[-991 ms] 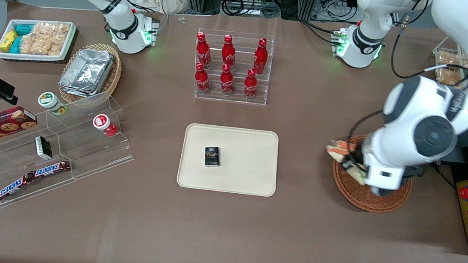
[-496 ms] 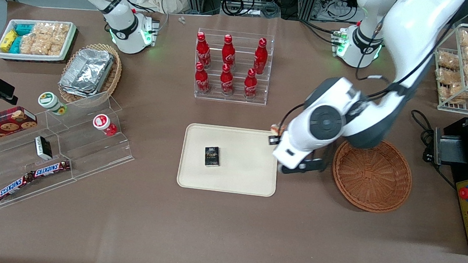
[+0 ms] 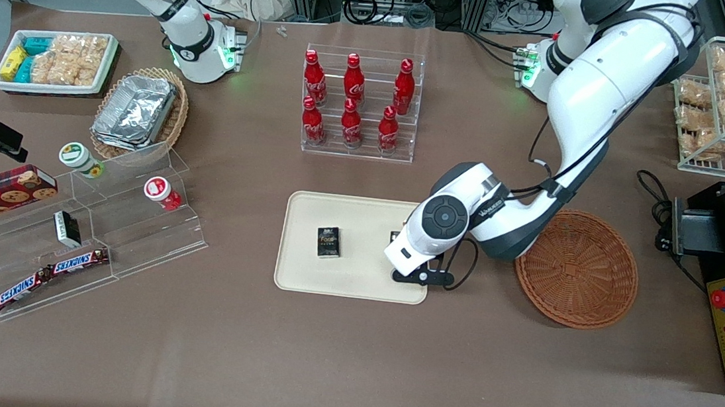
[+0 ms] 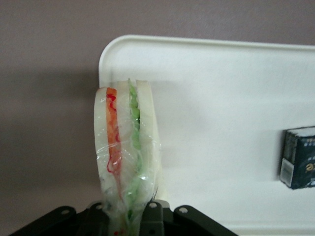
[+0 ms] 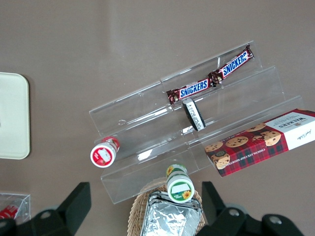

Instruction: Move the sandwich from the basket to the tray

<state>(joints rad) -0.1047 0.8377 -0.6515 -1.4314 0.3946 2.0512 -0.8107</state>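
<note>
Over the tray [image 3: 355, 282], apparently, the gripper [image 4: 130, 223] clamps the sandwich [image 4: 127, 157].

We note the left arm bent low at the elbow, forearm reaching down; its gripper [image 4: 130, 221] points downward over the tray's [image 3: 354, 289] working-arm end, fingers clamped on the sandwich [image 4: 127, 152], held edge-up

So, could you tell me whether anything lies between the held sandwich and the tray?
Nothing visible does. The gripper holds the sandwich over the tray corner nearest the basket; the small dark box lies well aside.
</note>
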